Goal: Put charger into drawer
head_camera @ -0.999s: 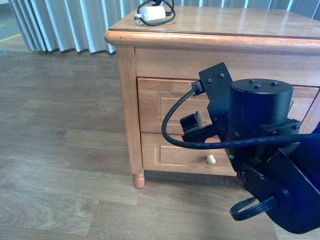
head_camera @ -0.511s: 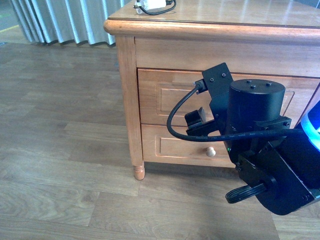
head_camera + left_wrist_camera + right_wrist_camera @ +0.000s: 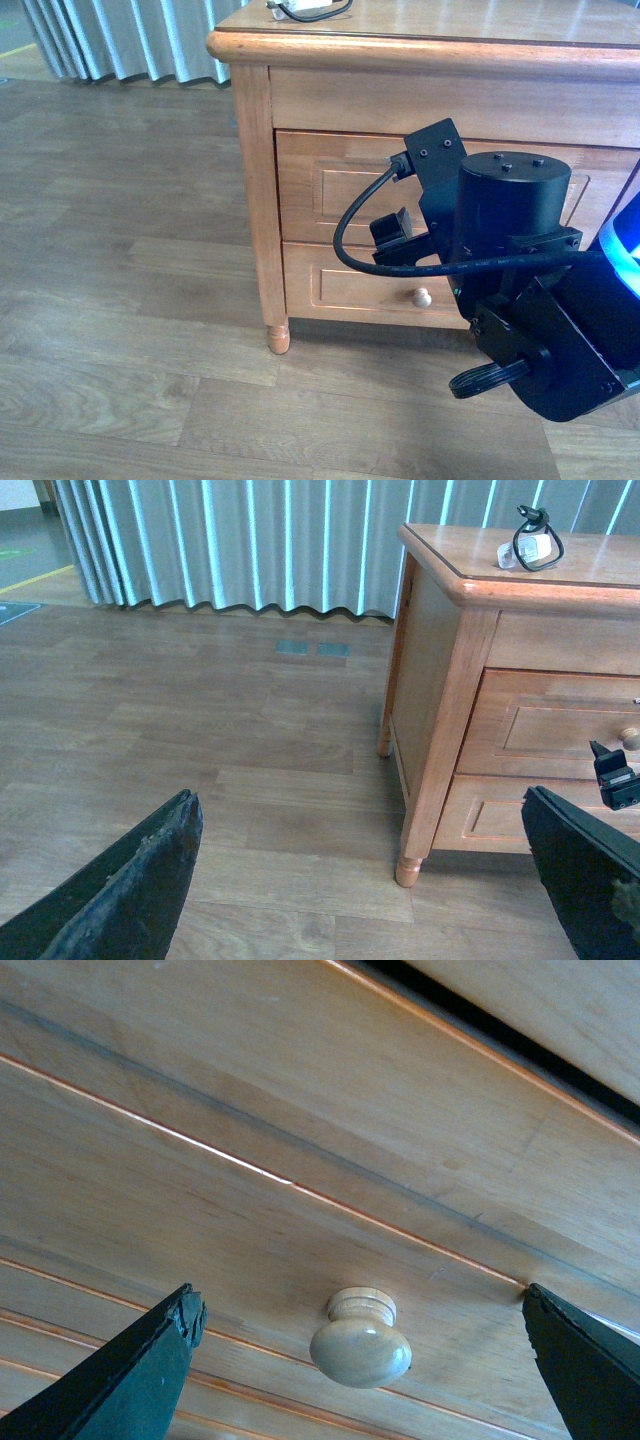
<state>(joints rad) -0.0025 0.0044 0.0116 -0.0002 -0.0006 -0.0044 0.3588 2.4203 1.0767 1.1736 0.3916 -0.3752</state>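
The charger, a white plug block with a looped black cable, lies on the top of the wooden cabinet at its far left corner, cut off by the front view's upper edge. It also shows in the left wrist view. The upper drawer is shut. My right gripper is open in front of a drawer front, its jaws on either side of a round pale knob without touching it. In the front view the right arm covers the upper drawer's middle. My left gripper is open and empty above the floor, left of the cabinet.
The lower drawer with its own pale knob is shut. The cabinet's turned front leg stands on the wooden floor. Grey curtains hang behind.
The front view has dropped and closed in on the cabinet, so the charger now sits at the frame's top edge. The right arm has shifted slightly at the drawer front.
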